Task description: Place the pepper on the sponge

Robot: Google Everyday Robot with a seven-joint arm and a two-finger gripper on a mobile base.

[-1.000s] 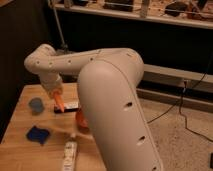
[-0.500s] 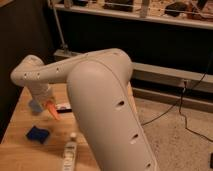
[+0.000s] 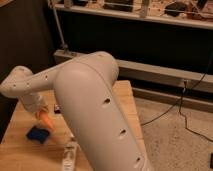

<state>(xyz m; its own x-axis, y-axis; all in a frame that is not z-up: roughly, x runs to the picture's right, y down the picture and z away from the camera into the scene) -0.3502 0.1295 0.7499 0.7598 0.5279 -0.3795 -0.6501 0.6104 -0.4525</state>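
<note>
The small orange pepper (image 3: 46, 119) hangs just above the wooden table (image 3: 20, 122) at the left, held at the end of my gripper (image 3: 42, 115), which is shut on it. The dark-blue sponge (image 3: 38, 134) lies flat on the table directly below and slightly left of the pepper, and the pepper's tip points down towards the sponge's right edge. My big white arm (image 3: 95, 110) fills the middle of the view and hides much of the table behind it.
A white elongated bottle-like object (image 3: 68, 157) lies near the table's front edge, right of the sponge. A small dark item (image 3: 57, 108) sits beside the arm. Black cables (image 3: 180, 107) trail over the speckled floor at the right. A low rail and dark shelving run along the back.
My gripper has carried the pepper leftwards and down, from the middle of the table to just over the sponge. The arm now hides the blue cup and orange bowl.
</note>
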